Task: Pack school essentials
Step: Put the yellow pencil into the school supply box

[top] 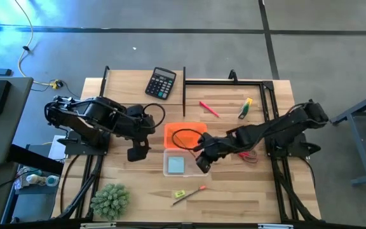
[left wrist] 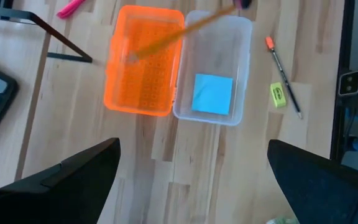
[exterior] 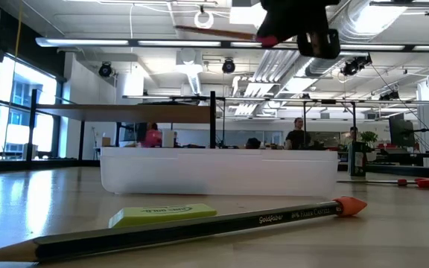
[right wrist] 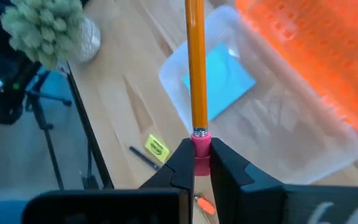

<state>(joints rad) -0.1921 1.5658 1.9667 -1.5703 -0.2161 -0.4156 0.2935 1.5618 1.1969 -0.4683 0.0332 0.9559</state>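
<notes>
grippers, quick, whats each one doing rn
Left gripper: open, empty, above the table beside the orange lid.
Right gripper: shut on orange pencil, over the clear box.

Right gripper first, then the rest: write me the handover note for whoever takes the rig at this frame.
Right gripper: shut on the orange pencil at its pink eraser end, held above the clear box.
Left gripper: open, empty, hovering left of the box.
Done: blue note pad lies in the clear box; the orange lid is hinged open beside it.
Left on the table: dark pencil and green eraser near the front edge, pink pen and crayon box at the back, red-handled scissors partly under the right arm.
Calculator and plant stay out.
</notes>
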